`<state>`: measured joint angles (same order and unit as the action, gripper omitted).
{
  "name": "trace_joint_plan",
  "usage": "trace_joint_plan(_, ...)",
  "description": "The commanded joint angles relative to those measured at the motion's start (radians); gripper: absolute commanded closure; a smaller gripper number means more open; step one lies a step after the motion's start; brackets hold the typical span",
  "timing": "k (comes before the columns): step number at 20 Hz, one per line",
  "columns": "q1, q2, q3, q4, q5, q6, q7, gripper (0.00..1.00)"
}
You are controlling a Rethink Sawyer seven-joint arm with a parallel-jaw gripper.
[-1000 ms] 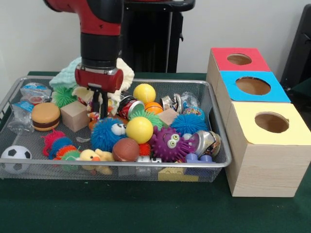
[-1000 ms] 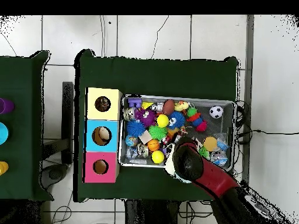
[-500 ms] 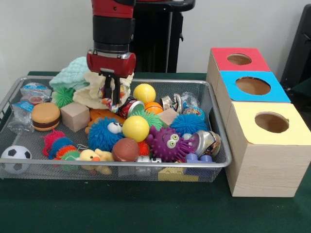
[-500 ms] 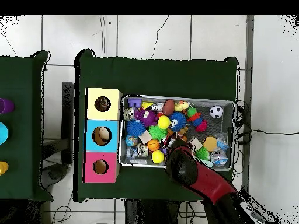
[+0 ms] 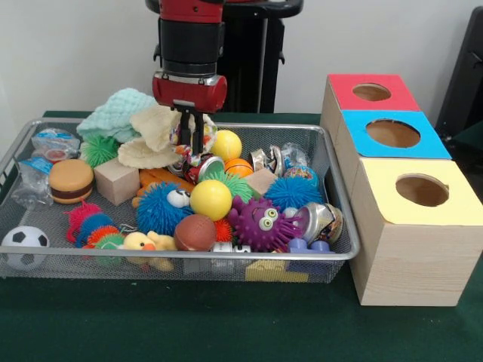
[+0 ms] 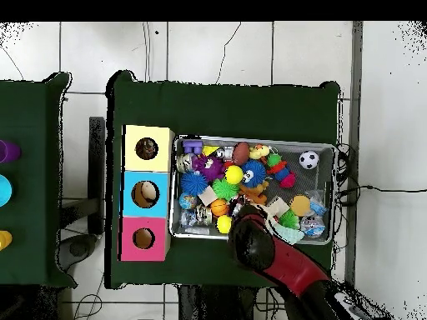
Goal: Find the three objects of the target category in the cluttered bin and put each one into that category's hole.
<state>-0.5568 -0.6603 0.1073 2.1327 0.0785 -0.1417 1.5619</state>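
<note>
One gripper [image 5: 192,138] hung over the far side of the wire bin [image 5: 341,204], its dark fingers pointing straight down and drawn close together around a small multicoloured object [image 5: 183,133] that was too blurred to name; whether the fingers actually pinched it could not be told. Just beside the gripper, toward the bin's far left corner, lay a cream cloth [image 5: 151,136] and a mint green cloth [image 5: 113,113], the cream one touching or nearly touching the fingers. On the other side sat a yellow ball [image 5: 225,145], close against the far rim. Below the fingertips rested a red can [image 5: 204,167] and an orange ball [image 5: 238,167]. Nearer the middle of the bin lay a second yellow ball [image 5: 210,199], a blue spiky ball with eyes [image 5: 162,207] and a purple spiky ball with eyes [image 5: 263,222]. A toy burger [image 5: 71,180] and a wooden block [image 5: 116,179] sat toward the left side, and a small football [image 5: 24,245] lay in the near left corner. Beside the bin's right side stood three wooden boxes, each with a round hole on top: a red box [image 5: 370,92], a blue box [image 5: 389,133] and a yellow box [image 5: 419,188]. From overhead, the arm [image 6: 258,243] covered the bin's edge nearest the robot.
</note>
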Motion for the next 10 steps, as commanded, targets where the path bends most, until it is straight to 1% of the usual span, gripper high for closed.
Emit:
trace_joint_plan(1,0.051,-0.045,0.012,0.066,0.086,0.034,0.301,1.00)
trace_joint_plan(4,0.094,-0.092,-0.010,0.080,0.124,0.076,0.310,1.00)
trace_joint_plan(7,0.137,-0.122,-0.035,0.087,0.160,0.102,0.315,1.00)
trace_joint_plan(10,0.200,-0.157,-0.069,0.096,0.207,0.133,0.322,1.00)
